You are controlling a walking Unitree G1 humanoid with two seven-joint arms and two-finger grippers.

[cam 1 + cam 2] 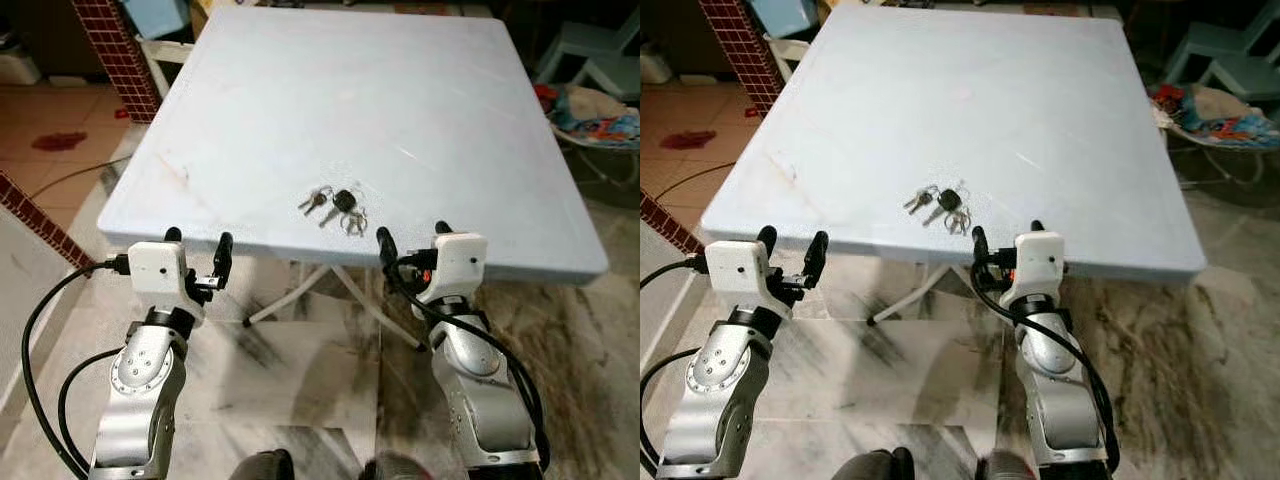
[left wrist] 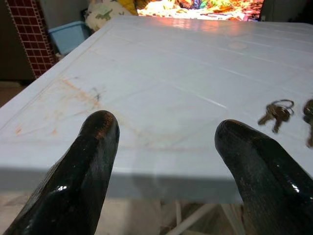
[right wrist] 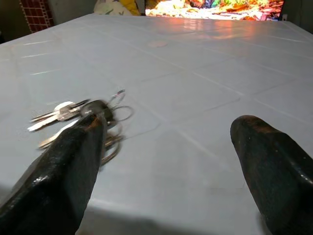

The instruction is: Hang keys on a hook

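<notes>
**A:** What surrounds the square pale blue-grey plastic folding table point(image 1: 300, 90)?

**B:** A red-tiled brick pillar point(image 1: 118, 55) stands off its far left corner, with a light blue plastic tub point(image 2: 68, 36) beside it. To the right sit two pale blue plastic chairs point(image 1: 600, 55) and a heap of colourful cloth point(image 1: 595, 115). The floor under the near edge is streaked grey marble point(image 1: 300, 380). Nothing lies between the grippers and the tabletop's near edge.

**A:** How many things are on the table?

**B:** At least two bunches of silver metal keys, one with a black-headed key, on wire rings point(image 1: 338, 208). Apart from them there are faint orange-brown stains point(image 2: 73, 93) near the left side.

**A:** And the grippers?

**B:** Two. The left gripper point(image 1: 198, 245) hovers just off the near edge, toward the left corner, its black fingers point(image 2: 83, 171) spread wide with nothing between them. The right gripper point(image 1: 412, 238) is at the near edge too, also spread wide and empty.

**A:** Where are the keys relative to them?

**B:** On the tabletop close to the near edge, between the two grippers, nearer the right one: just ahead of it and toward its left finger point(image 3: 68, 166). They are well apart from the left gripper, off to its right.
</notes>
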